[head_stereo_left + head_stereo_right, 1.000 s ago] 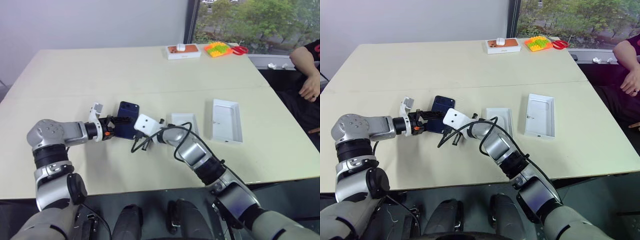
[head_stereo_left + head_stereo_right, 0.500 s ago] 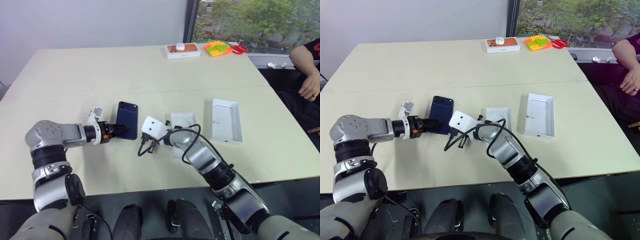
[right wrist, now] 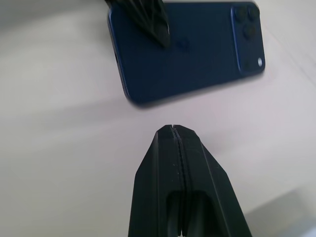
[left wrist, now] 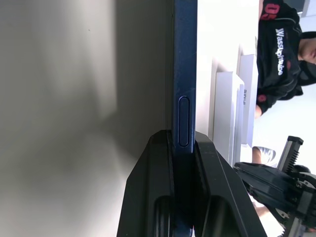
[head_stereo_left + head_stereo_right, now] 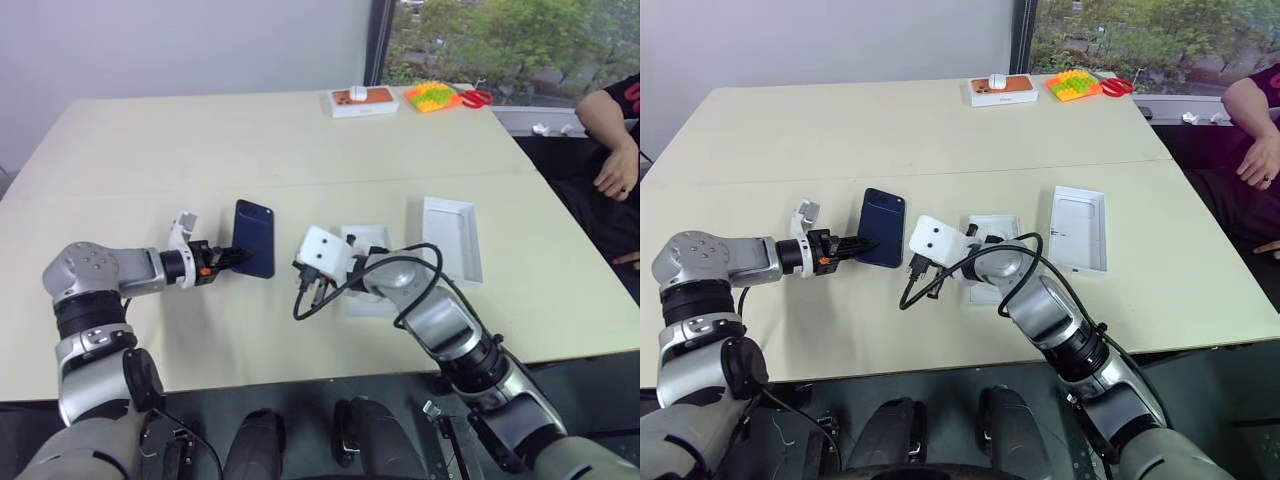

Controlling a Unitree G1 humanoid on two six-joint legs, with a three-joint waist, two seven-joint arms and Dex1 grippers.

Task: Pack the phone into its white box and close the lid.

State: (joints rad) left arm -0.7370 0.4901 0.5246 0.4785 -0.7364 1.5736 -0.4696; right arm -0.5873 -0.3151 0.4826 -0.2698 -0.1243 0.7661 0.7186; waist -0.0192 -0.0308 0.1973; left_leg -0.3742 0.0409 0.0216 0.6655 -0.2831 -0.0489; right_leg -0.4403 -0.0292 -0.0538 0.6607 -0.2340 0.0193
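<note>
The dark navy phone (image 5: 254, 236) is held back up just above the table left of centre, its camera cluster (image 3: 246, 35) at the far end. My left gripper (image 5: 238, 257) is shut on the phone's left long edge, and its fingers (image 4: 153, 197) clamp that edge from both sides. My right gripper (image 3: 173, 129) is shut on nothing and hangs a short way right of the phone. A shallow white tray (image 5: 366, 303) lies partly under my right forearm. A second white tray (image 5: 452, 240) lies open side up further right. I cannot tell which is the white box and which the lid.
At the table's far edge stand a white box with an orange top (image 5: 362, 100), a pile of coloured bricks (image 5: 435, 96) and red scissors (image 5: 480, 98). A person's arm and hand (image 5: 615, 160) show at the right edge. A black cable (image 5: 305, 305) hangs from my right wrist.
My left fingers have closed on the phone. My right gripper has drawn back to the right, away from the phone, and risen a little.
</note>
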